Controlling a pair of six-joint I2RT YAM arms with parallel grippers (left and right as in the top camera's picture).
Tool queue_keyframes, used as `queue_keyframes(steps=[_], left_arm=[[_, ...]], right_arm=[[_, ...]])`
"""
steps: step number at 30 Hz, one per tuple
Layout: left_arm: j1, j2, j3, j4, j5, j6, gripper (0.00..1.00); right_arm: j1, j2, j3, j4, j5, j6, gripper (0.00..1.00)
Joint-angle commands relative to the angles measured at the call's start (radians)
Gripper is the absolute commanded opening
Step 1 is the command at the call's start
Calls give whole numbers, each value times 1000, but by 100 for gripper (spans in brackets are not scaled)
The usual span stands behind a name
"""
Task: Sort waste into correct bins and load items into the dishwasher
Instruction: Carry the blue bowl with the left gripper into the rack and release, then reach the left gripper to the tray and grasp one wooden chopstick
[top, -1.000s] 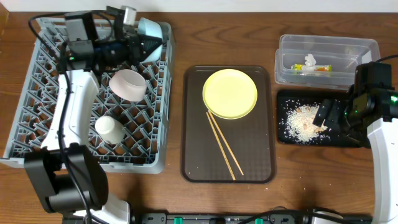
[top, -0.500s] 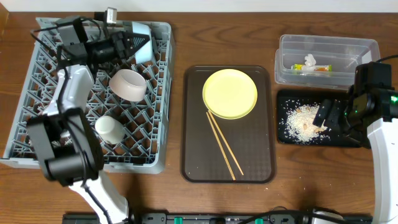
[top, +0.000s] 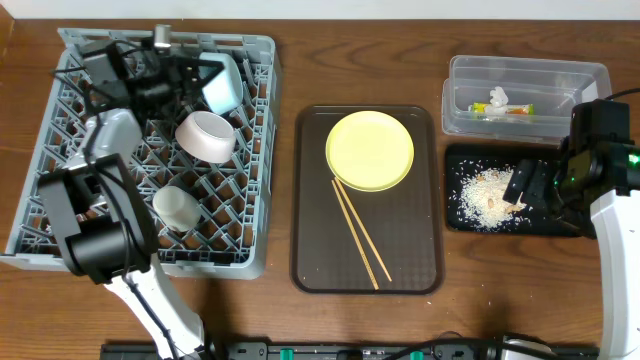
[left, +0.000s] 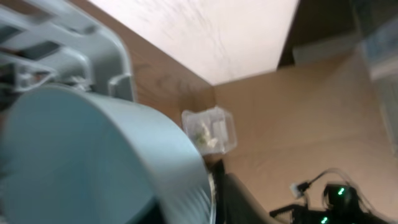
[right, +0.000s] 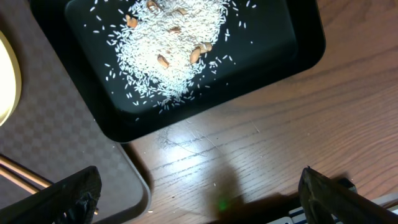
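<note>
My left gripper is opening at the rim of the light blue bowl, tilted over the back of the grey dish rack. In the left wrist view the bowl fills the lower left beside one dark finger. The pink bowl and white cup sit in the rack. The yellow plate and chopsticks lie on the brown tray. My right gripper is open and empty over the black tray, which holds rice crumbs.
The clear tub at the back right holds the green-and-yellow wrapper and the white tissue. In the right wrist view bare wood shows between my open fingers.
My left arm has swung left, and the blue bowl has come with it, moving toward the front and lower over the rack. The right arm has not moved.
</note>
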Motion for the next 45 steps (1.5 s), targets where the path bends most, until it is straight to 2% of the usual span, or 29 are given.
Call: queue_keyframes(steps=[1,2,4,6,15,23,27,33,36,40,45], left_arm=[[48,24,8,3,-5,-3,51],[56,24,8,-2,-5,-3,55],[76,24,8,-3,-5,-3,71],[89,24,8,-3,-5,-3,82],[145,-13,8,0,-10,-3,89],[164,-122,8,-36,-84,6,91],[149,-211,8,-249,-277,124,92],[61,-398,8,-690,-687,385,93],[-7,-480,8,-813,-821,399,93],[-162,-576,8,-975,-987,390,93],[-393,-600,6,-1135,-1115,291,93]], right_arm=[[-11,-8,16,-2,13,3,99],[-11,-8,16,-2,13,3,99],[-11,-8,16,-2,13,2,99],[-11,-8,16,-2,13,2,99],[-11,-8,16,-6,13,-5,99],[-11,-8,16,-8,13,-5,99],[-11,-8,16,-8,13,-9,99],[-11,-8,16,-8,13,-13,99],[-11,-8,16,-9,13,-13,99],[-11,-8,16,-8,13,-14,99],[-11,-8,16,-12,13,-21,99]])
